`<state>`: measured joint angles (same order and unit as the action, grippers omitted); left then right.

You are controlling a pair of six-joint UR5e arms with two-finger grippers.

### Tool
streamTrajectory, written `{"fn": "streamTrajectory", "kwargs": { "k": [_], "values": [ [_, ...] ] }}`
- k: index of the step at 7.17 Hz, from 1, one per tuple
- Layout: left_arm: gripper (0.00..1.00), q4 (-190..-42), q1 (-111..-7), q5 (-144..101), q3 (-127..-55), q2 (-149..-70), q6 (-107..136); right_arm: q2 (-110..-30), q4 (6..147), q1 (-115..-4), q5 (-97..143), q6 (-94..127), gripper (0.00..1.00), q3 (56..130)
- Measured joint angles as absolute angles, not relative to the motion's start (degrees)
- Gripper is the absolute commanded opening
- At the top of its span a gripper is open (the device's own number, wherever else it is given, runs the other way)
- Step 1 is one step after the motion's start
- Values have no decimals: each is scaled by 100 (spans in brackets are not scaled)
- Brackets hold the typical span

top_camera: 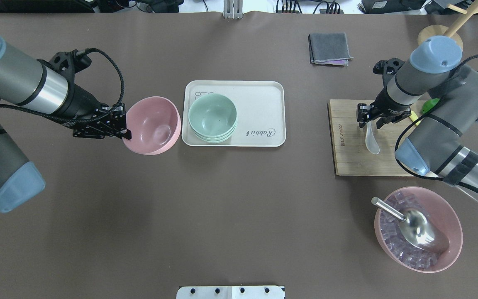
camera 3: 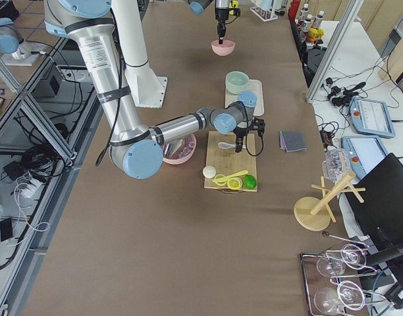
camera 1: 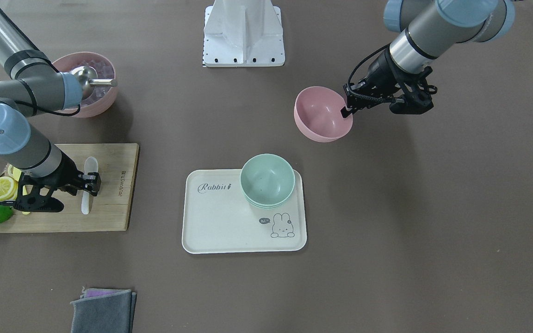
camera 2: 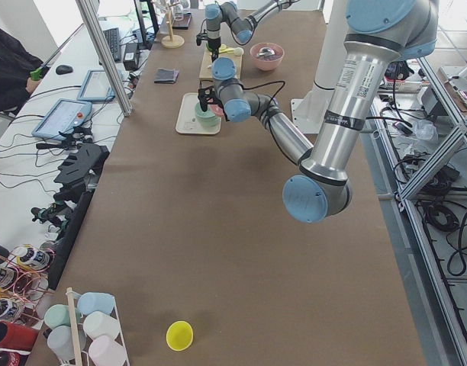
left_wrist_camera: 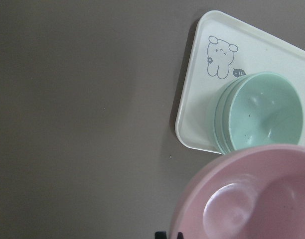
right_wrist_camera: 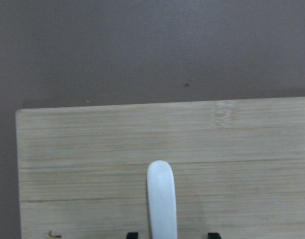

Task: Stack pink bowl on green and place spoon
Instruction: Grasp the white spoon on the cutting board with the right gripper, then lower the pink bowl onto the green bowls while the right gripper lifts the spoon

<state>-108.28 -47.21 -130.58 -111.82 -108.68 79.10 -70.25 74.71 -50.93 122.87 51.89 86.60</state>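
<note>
Overhead and front-facing cameras looked steeply down from opposite sides of the table [top_camera: 239, 199], sharing the tray [top_camera: 264, 99]; wrist cameras viewed close, downward.

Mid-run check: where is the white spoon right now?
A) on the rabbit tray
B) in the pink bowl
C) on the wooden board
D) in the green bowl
C: the white spoon lies flat on the wooden board, with its handle between the open fingers of the right gripper.

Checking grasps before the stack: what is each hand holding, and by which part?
Left hand pinches the pink bowl by its rim. Right hand holds nothing; it is open astride the spoon handle.
</note>
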Motion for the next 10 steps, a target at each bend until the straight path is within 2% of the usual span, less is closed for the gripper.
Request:
{"fn": "streamTrajectory", "kwargs": {
  "k": [1,2,3,4,7,10],
  "values": [
    [0,-10828,-4724,-13057,-11185,-10871,7910,-7024,7471,-5083,12285,5188,48,8653],
    [0,-10828,-4727,-13057,-11190,-10870,7910,-7023,7471,-5072,12282,5193,28,8643],
    [0,-10830,-4728,-13056,-11197,-10867,7908,-7017,7471,-5061,12280,5199,3,8622],
    [0,-10834,-4728,-13058,-11201,-10864,7905,-7011,7471,-5058,12279,5200,0,8597],
    [0,-10837,-4729,-13065,-11209,-10868,7896,-6967,7465,-5103,12292,5205,0,8665],
    [0,-10843,-4711,-13046,-10932,-11181,7896,-6836,7466,-5717,13070,5212,0,8959]
  ]
}}
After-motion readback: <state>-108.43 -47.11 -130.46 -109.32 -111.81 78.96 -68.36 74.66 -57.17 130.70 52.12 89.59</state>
